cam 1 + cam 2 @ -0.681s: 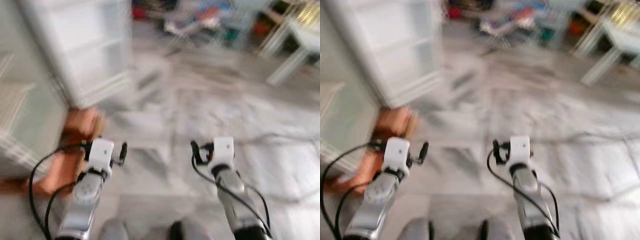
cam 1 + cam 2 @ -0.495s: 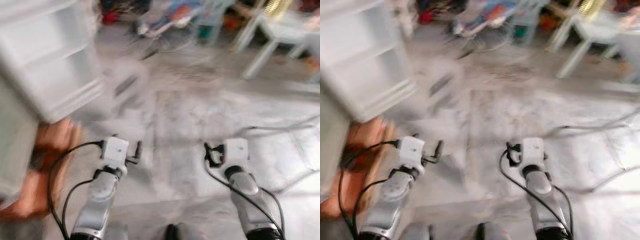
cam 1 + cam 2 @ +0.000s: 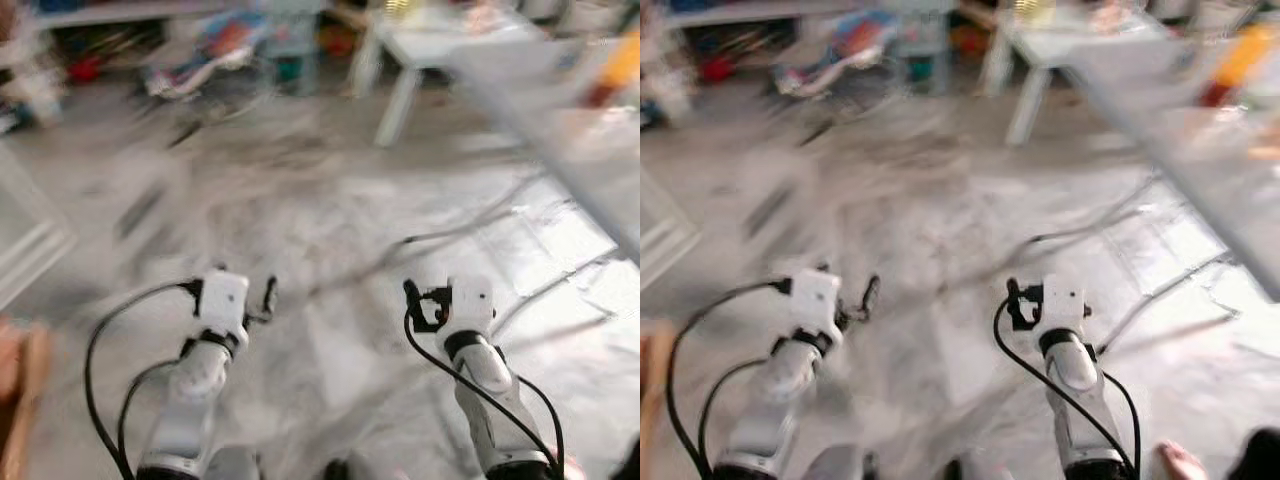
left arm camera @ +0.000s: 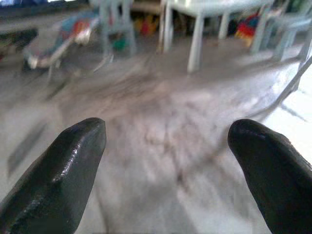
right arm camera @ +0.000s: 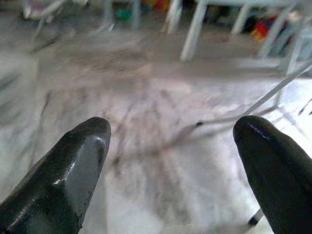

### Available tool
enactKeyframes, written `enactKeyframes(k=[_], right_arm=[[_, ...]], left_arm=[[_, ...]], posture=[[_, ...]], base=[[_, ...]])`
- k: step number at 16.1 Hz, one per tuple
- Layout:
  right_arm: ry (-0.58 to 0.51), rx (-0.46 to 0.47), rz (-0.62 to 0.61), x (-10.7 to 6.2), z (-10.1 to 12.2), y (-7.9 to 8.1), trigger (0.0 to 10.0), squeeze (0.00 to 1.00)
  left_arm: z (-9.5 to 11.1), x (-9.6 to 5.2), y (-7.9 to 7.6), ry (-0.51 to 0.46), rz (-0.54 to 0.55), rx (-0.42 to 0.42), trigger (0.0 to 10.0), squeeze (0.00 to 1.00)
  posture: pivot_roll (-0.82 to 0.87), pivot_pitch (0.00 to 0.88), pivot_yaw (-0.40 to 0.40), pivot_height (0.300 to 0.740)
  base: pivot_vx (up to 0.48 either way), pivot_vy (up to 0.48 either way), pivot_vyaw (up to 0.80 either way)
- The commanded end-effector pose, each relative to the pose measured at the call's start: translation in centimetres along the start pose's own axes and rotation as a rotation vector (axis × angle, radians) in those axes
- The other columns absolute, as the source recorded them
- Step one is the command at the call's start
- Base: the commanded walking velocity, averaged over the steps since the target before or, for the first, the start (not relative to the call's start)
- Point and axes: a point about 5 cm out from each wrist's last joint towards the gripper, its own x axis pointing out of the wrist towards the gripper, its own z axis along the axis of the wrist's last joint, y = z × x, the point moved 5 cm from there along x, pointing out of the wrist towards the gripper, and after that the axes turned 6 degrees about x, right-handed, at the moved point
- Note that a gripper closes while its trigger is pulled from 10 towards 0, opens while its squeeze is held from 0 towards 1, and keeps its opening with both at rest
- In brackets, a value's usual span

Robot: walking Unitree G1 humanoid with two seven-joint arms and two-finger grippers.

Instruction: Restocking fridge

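Two silver arms reach forward over a pale, grey-veined marble floor (image 3: 330, 190), in frames blurred throughout. At the far left edge a slanting white panel (image 3: 25, 250) stands on the floor; the blur makes it impossible to tell whether it belongs to the fridge, and no groceries can be made out in either claw. Below it, at the lower left corner, sits an orange-brown shape (image 3: 14, 400), too smeared to name.

Next comes the left gripper (image 3: 264, 300), held above bare floor with a black cable looping back from its white wrist block. Its wrist view shows the two black fingers (image 4: 73, 161) spread wide, with nothing between them.

Just to its right, with a strip of floor between the two, the right gripper (image 3: 412, 302) hovers at about the same height. Its fingers (image 5: 73, 165) are likewise parted and hold nothing.

Beyond them, colourful clutter (image 3: 215, 45) lies along the back of the room, beside a white table (image 3: 400, 95). A thin metal table leg stands on the floor toward the right, where a grey surface (image 3: 570, 150) slants in, bearing an orange-and-red object (image 3: 615, 65).
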Motion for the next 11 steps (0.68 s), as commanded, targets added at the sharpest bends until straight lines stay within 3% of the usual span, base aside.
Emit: enactKeyframes(k=[1,5,7,11], right_arm=[[-0.005,0.009,0.009,0.0,0.1,0.5,10.0,0.00],[-0.028,0.014,0.014,-0.1,0.9,0.6,10.0,0.00],[-0.054,0.018,0.016,-0.2,1.7,0.6,10.0,0.00],[-0.061,0.013,0.019,-0.3,1.8,0.7,10.0,0.00]], left_arm=[[-0.8,-0.2,1.2,0.029,0.040,-0.007,10.0,0.00],[0.3,0.0,2.2,-0.011,0.118,-0.021,10.0,0.00],[3.3,0.5,2.5,-0.103,0.132,-0.067,10.0,0.00],[3.8,0.8,2.6,-0.121,0.145,-0.078,10.0,0.00]], posture=[[0.11,0.129,-0.056,0.740],[0.11,0.129,-0.058,0.740],[0.11,0.130,-0.060,0.740],[0.10,0.126,-0.060,0.740]], base=[[0.472,0.000,-0.80],[0.449,0.000,-0.80],[0.392,0.277,-0.80],[0.374,0.300,-0.80]])
